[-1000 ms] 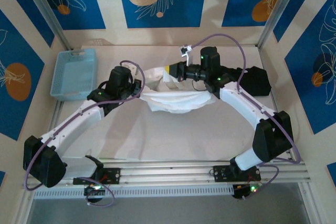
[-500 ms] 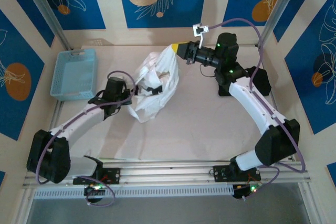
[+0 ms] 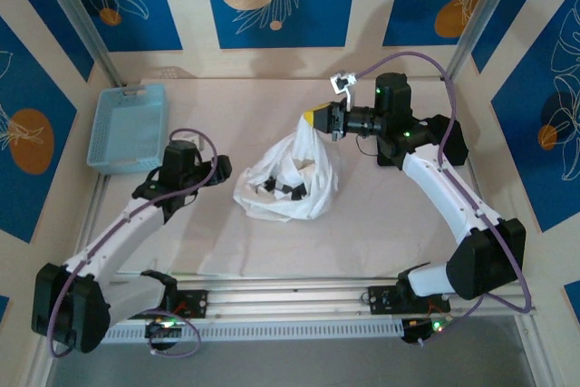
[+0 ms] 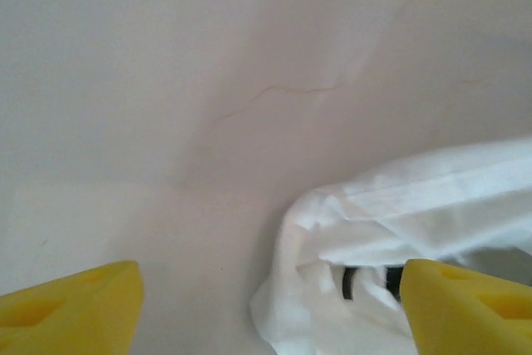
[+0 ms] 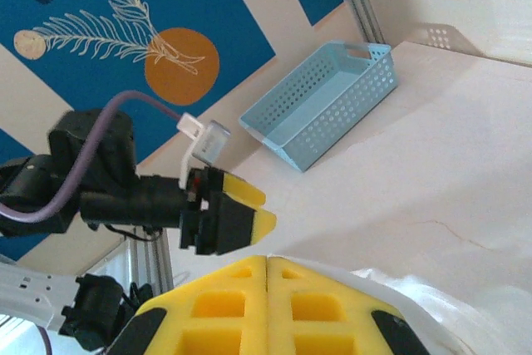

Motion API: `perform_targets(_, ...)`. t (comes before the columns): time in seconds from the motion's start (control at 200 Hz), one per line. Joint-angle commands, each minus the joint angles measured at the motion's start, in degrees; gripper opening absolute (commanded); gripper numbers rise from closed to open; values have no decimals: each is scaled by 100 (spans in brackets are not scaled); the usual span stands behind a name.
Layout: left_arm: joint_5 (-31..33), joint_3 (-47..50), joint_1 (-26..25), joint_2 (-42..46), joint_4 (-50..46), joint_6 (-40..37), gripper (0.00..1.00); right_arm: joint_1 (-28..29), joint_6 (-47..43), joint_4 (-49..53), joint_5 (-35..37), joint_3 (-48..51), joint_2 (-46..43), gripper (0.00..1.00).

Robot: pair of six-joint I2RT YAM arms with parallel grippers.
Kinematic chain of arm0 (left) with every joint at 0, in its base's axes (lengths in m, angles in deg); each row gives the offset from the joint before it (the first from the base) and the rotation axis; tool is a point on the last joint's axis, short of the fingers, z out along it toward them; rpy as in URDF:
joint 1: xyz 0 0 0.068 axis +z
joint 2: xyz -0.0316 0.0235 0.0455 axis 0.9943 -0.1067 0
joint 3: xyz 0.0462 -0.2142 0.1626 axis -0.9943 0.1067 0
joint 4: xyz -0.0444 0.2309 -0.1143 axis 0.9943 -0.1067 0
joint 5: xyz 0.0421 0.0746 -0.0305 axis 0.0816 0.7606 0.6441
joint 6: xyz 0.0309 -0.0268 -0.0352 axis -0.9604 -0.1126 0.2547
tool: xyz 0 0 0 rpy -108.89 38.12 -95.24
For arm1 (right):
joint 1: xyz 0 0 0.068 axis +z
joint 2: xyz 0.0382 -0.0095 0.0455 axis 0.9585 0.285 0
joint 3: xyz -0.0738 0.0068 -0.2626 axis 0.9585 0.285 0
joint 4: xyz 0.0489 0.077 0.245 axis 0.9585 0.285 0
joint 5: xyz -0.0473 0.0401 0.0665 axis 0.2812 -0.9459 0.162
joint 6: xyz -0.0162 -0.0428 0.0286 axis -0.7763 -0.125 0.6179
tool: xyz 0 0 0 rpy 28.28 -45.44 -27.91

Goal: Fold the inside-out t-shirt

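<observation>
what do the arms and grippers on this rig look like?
Left arm and right arm: white link shells, black joint housings, small green lights, a purple cable looping along each. Left gripper and right gripper: black bodies, yellow wedge-shaped fingers with recessed pockets, a small white bracket at the wrist.

Light falls soft and even from overhead, bright across the table [image 3: 381,224], and the shadows are faint. The white t-shirt [image 3: 313,201] nearly washes out, its folds showing only as pale grey, and the left wrist view catches a soft shadow on the table just beside it. There the 2 yellow fingers [image 4: 66,309] of the left gripper [image 4: 270,272], in front of the t-shirt, are blurred. The right gripper [image 5: 266,262], above the t-shirt, is soft too. The blue basket [image 5: 324,106] beyond looks sharp.
</observation>
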Motion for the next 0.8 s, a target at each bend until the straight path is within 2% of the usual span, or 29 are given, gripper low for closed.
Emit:
perform_targets(0.0,-1055,-68,-134,-102,649,-295,83,-62,-328,89,-320,-8,-55,0)
perform_targets(0.32,-1986,-1664,-640,-2018,623,-1223,85,-78,-449,134,-516,-47,-34,0)
perform_targets(0.465,-2339,-2302,-673,-2848,482,-1611,86,-76,-424,134,-587,-126,41,0)
perform_targets(0.565,-2840,-2675,-681,-3378,464,-1639,83,-70,-423,133,-603,-189,99,0)
perform_targets(0.67,-3235,-3011,-738,-3868,693,-1484,72,-65,-393,125,-648,-274,194,0)
perform_targets(0.735,-3533,-3268,-768,-4162,849,-1305,59,-75,-368,84,-660,-311,238,0)
perform_targets(0.795,-3790,-3464,-794,-4393,1001,-1103,43,-79,-368,97,-643,-380,264,0)
